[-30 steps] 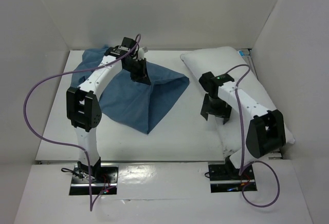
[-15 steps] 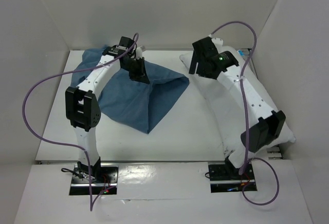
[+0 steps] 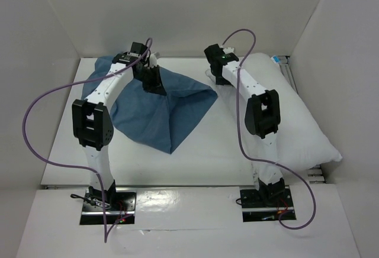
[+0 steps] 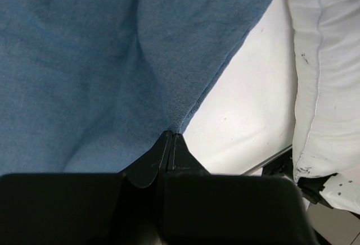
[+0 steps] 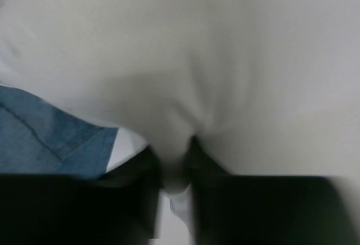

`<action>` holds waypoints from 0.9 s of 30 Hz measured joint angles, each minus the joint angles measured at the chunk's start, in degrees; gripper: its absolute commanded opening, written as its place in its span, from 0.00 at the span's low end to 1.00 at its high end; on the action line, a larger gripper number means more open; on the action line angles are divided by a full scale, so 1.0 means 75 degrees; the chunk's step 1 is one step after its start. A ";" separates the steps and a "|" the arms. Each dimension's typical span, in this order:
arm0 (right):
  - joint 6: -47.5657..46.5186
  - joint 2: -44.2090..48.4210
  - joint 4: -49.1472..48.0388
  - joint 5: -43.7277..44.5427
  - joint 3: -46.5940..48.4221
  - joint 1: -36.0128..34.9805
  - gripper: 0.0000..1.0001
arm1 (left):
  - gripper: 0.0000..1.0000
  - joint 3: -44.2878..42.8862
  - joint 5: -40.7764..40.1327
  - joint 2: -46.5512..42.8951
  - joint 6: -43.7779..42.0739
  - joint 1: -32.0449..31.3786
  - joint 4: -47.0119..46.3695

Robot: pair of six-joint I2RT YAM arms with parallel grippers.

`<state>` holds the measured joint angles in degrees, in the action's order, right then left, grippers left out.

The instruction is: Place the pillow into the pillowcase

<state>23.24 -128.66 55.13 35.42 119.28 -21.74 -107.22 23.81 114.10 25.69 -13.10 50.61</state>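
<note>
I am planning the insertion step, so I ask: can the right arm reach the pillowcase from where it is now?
Probably yes. The right tool is shut on a corner of the pillow, and the pillowcase lies close beside it, nothing between. But the tool is occupied, so it could not grasp the cloth.

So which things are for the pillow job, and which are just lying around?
For the job: pillow, pinched by the right jaws; pillowcase, pinched by the left jaws.
Just there: purple cables, table, white walls.
</note>
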 measured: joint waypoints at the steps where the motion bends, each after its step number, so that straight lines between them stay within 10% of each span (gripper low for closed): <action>1: -0.0085 0.0090 -0.0108 -0.0099 -0.0087 0.0000 0.00 | 0.00 0.0090 -0.0003 0.0000 0.0003 0.0023 -0.0038; 13: -0.0455 0.3273 -0.1976 -0.2087 -0.3182 0.0137 0.00 | 0.00 0.1737 -0.0216 0.0187 0.0446 0.0236 -0.1090; 27: -0.0516 0.5829 -0.2544 -0.3908 -0.4774 -0.0341 0.00 | 0.00 0.1011 -0.0822 0.1915 0.1186 0.1023 -0.1364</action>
<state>19.38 -84.95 36.05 6.11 83.48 -24.29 -99.63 17.65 128.46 34.59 -5.43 40.38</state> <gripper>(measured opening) 0.026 0.063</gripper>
